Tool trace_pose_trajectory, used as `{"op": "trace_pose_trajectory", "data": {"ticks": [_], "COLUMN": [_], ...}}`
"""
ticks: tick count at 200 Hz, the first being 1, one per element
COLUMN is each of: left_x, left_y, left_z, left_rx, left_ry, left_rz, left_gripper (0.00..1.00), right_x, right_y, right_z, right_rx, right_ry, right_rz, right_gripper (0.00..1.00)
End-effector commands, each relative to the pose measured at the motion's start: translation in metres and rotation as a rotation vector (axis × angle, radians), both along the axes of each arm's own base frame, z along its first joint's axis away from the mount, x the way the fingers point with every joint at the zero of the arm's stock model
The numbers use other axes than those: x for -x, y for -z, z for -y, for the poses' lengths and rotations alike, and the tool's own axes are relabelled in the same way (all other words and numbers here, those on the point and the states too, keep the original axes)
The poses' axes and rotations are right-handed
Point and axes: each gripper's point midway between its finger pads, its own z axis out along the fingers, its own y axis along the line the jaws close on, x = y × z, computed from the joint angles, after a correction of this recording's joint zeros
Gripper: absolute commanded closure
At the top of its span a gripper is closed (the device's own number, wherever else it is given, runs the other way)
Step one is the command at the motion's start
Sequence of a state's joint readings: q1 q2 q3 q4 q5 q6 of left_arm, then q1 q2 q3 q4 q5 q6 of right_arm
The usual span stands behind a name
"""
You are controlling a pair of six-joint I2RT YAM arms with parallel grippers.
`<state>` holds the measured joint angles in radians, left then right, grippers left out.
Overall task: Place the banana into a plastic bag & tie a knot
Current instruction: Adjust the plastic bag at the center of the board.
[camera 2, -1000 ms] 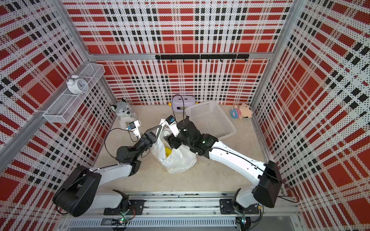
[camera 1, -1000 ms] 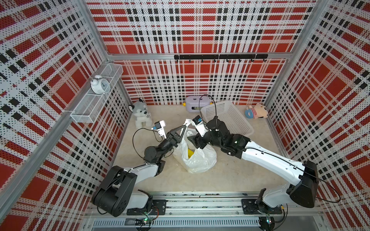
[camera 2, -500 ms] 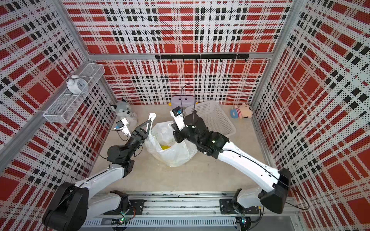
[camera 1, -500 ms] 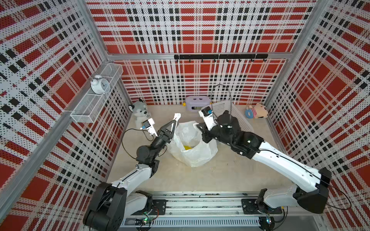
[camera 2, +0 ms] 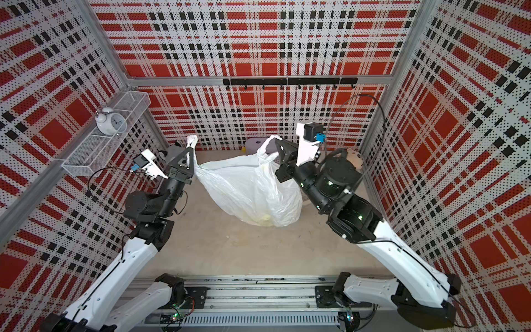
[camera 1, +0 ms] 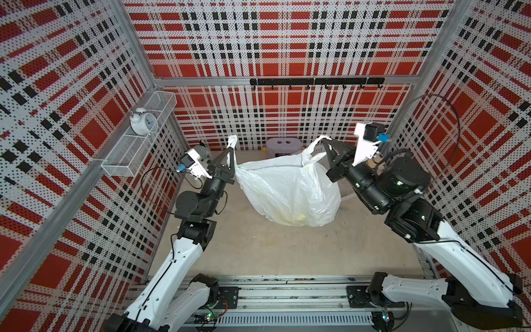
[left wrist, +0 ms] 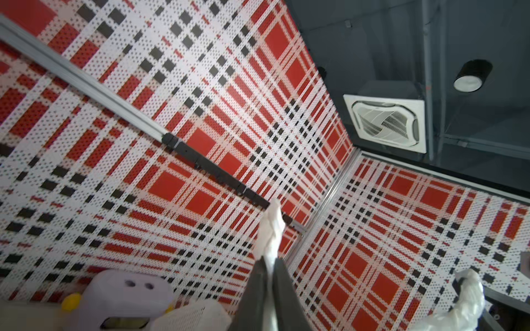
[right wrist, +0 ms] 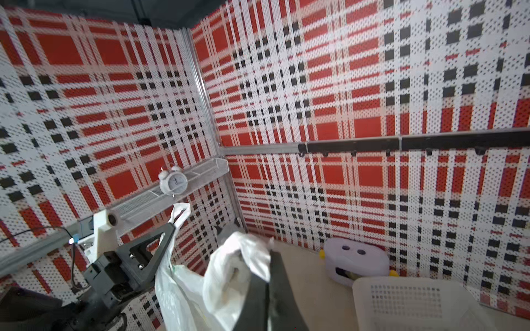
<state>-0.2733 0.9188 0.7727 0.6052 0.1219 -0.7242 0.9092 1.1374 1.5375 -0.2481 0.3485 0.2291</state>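
**Bag slung between two grippers, banana low inside**

In both top views the bag hangs stretched between the two arms, mouth up. Down in its belly the banana shows only as a pale yellow blur through the plastic, and no outline can be made out. Whether the bag's underside touches the table cannot be told from here.

The left gripper has its jaws pinched together on one handle, whose white tip pokes out above them. The left wrist view agrees: the fingers squeeze a strip of white plastic. The right gripper is clamped too, jaws closed on the opposite handle. In the right wrist view, plastic is bunched over its fingertips. The two handles sit well apart, untied.

Behind the bag, a purple box stands against the back wall, partly hidden by the plastic. A white basket shows in the right wrist view, cut off at the frame edge. A clock sits on the wall shelf.
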Motion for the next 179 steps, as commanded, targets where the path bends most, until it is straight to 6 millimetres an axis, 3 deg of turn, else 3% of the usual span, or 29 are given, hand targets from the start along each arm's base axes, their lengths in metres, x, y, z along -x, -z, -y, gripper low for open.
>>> {"op": "trace_pose_trajectory", "data": {"ticks": [1,37,74,86,107,147,154,179], "left_x": [0.0,0.005,0.01,0.011,0.015,0.017,0.019,0.023], "left_y": [0.024,0.067,0.084,0.083,0.081,0.076,0.073,0.063], "left_z": [0.017,0.047,0.046,0.047,0.048,0.034,0.034,0.028], "left_rx": [-0.097,-0.133,-0.116,-0.119,-0.127,-0.094,-0.09,-0.081], "left_ry": [0.054,0.168,0.168,0.177,0.2,0.216,0.235,0.273], "left_rz": [-0.041,-0.069,-0.08,-0.076,-0.064,-0.049,-0.039,-0.003], "left_gripper": [0.88,0.89,0.88,0.88,0.89,0.9,0.9,0.91], "right_x": [-0.012,-0.027,-0.031,-0.03,-0.028,-0.007,-0.004,-0.006], "right_y": [0.038,0.099,0.116,0.116,0.111,0.08,0.076,0.068], "right_z": [0.003,-0.009,-0.011,-0.011,-0.012,-0.008,-0.007,0.01], "right_rx": [0.053,0.143,0.206,0.216,0.238,0.255,0.26,0.256], "right_ry": [0.066,0.098,0.11,0.093,0.025,-0.162,-0.188,-0.215], "right_rz": [-0.117,-0.237,-0.289,-0.288,-0.276,-0.158,-0.138,-0.097], "right_gripper": [1.0,1.0,0.95,0.84,0.52,0.05,0.0,0.0]}}
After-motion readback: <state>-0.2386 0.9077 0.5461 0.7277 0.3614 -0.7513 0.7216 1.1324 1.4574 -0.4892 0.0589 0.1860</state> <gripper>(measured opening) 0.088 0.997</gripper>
